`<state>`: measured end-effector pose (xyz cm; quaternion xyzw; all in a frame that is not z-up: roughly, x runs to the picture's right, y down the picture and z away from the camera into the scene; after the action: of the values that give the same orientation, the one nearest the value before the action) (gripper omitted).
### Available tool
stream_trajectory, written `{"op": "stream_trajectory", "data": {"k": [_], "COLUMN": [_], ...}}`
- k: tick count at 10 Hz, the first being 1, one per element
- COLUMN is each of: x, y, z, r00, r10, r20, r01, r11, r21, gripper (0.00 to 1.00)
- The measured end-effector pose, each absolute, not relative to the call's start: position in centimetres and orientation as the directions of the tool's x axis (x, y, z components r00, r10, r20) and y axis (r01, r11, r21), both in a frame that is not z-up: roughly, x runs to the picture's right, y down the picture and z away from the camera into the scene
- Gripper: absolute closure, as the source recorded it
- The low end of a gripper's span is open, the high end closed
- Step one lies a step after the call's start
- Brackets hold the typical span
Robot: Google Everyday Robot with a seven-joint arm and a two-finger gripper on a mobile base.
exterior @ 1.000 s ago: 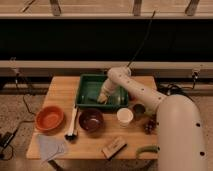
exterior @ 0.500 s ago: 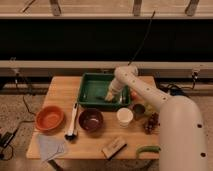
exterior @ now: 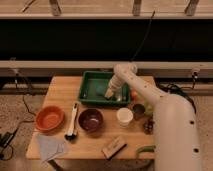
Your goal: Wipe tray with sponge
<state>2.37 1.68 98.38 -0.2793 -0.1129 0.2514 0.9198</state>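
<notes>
The dark-green tray (exterior: 92, 86) stands at the back middle of the wooden table. My arm reaches down from the right, and my gripper (exterior: 109, 93) is low inside the tray, near its front right part, at or close to the floor. The teal sponge is on the tray floor, just left of the gripper tip.
An orange bowl (exterior: 49, 119), a brush (exterior: 72, 122) and a dark maroon bowl (exterior: 91, 120) stand in front of the tray. A white cup (exterior: 124, 116) and small items (exterior: 141, 108) are at the right. A pale cloth (exterior: 51, 147) and a tan block (exterior: 114, 146) lie near the front edge.
My gripper has moved rightward inside the tray from its middle, then a little back to the left. The tray has shifted a little to the right and back; the other objects have not moved.
</notes>
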Motion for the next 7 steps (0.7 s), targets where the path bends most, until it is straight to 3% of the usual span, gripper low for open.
{"op": "stream_trajectory", "data": {"k": [3,7], "x": [-0.3,-2.2], "y": [-0.5,2.2], "z": [98.3,95.3], "r00": [0.854,0.863], "r10": [0.506,0.474], "r20": [0.118,0.177], "r01": [-0.359,-0.289], "r11": [0.739,0.749], "r21": [-0.57,-0.596], "gripper": [1.0,1.0]}}
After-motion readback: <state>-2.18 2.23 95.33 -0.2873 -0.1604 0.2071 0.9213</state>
